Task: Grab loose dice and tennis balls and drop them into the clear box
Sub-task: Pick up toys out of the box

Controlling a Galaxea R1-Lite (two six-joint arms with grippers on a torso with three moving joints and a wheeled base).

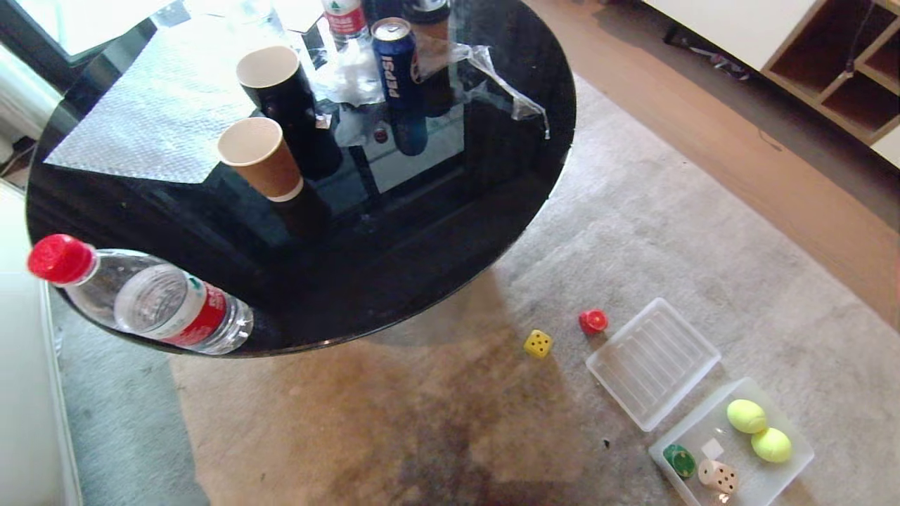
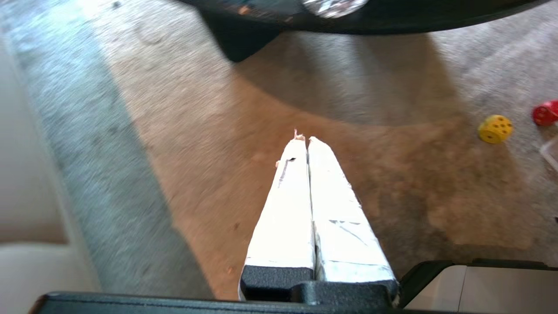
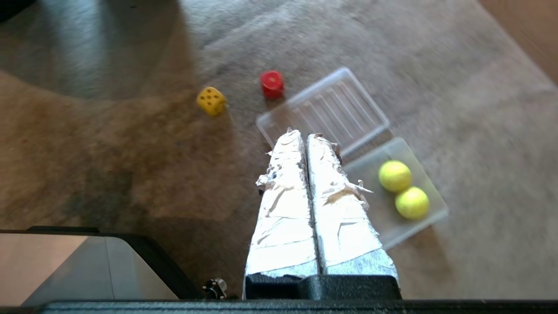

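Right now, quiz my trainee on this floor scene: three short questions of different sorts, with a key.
1. True or false: both tennis balls lie inside the clear box.
2. Which dice lie loose on the carpet? A) green and beige B) yellow and red C) red and green
3. Fill in: the ribbed lid lies between the clear box and the ____ die.

Key: 1 true. 2 B: yellow die, red die. 3 red.

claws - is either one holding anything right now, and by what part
Nothing is held. The left claw and the right claw are both shut on empty air above the carpet.
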